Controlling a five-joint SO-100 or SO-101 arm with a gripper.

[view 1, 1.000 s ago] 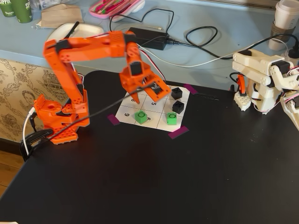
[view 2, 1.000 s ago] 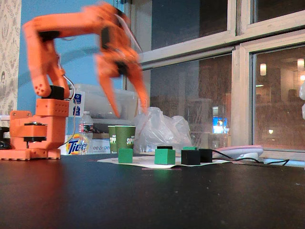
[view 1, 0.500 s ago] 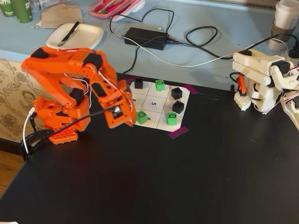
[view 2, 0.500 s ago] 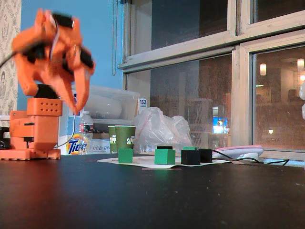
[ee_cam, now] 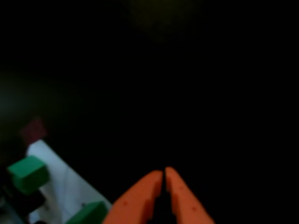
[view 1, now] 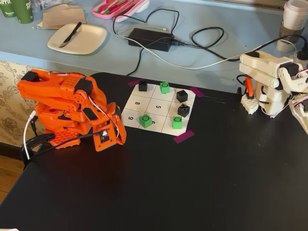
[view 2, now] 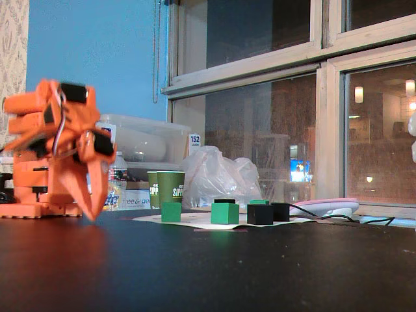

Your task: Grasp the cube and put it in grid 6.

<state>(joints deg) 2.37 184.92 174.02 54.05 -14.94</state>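
The arm has folded back down to the table (view 1: 192, 183), fingers (ee_cam: 140, 198) closed and empty, leaving the cube (view 1: 144, 120) on grid 6 (view 1: 150, 123).

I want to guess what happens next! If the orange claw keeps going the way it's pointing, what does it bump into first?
Probably just the bare black table. The gripper is shut and points down, tips close above the tabletop, left of the paper grid in the higher fixed view, with no cube below it.

Arm folded low; tool (ee_cam: 164, 171) closed, empty.
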